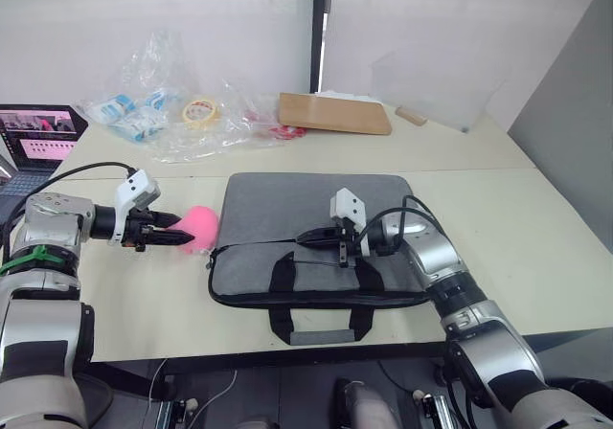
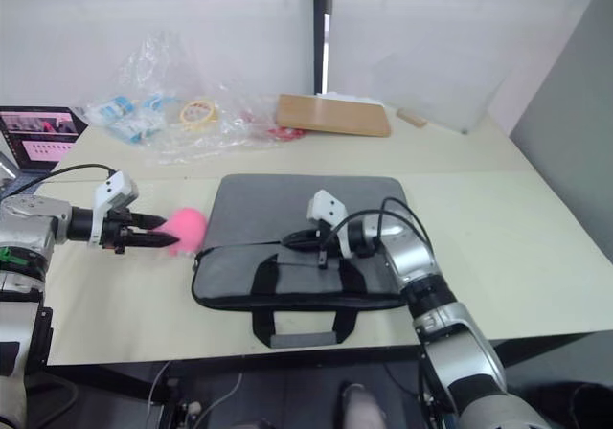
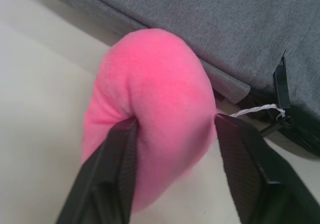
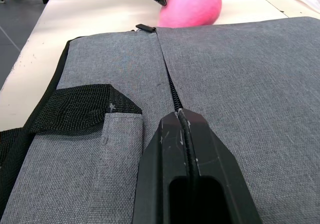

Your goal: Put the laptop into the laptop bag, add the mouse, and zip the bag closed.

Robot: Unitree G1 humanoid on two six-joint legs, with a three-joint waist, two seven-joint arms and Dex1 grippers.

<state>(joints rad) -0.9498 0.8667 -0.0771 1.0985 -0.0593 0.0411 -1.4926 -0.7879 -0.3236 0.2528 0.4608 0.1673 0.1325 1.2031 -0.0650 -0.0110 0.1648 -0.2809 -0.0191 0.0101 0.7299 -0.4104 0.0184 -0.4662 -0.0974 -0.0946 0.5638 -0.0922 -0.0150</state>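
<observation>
Head views: we saw the laptop bag [image 1: 311, 242] lying flat on the table [image 1: 536, 218], long axis running left to right across us, handles toward the robot. The right gripper [image 1: 308, 238] sat low over the bag's middle, on the zipper line, pointing toward the robot's left. The left gripper [image 1: 182, 233] was at the bag's left end, on a fluffy pink ball [image 1: 201, 224] touching that corner. A small dark laptop with a lit pinkish screen [image 1: 36, 134] sat at the far left edge.

Left wrist view: we found the left fingers [image 3: 107, 174] pinching the pink ball from both sides. The zipper pull [image 3: 281, 84] lay just past the ball at the bag's corner, a white thread beside it.

Right wrist view: the right fingers [image 4: 195, 179] were pressed together with a thin dark strand between them, probably a cord, though we could not make out what it joins. The zipper [image 4: 170, 84] ran straight ahead from the tips toward the pink ball. So the pull lay away at the left end, nearer the left arm.
</observation>
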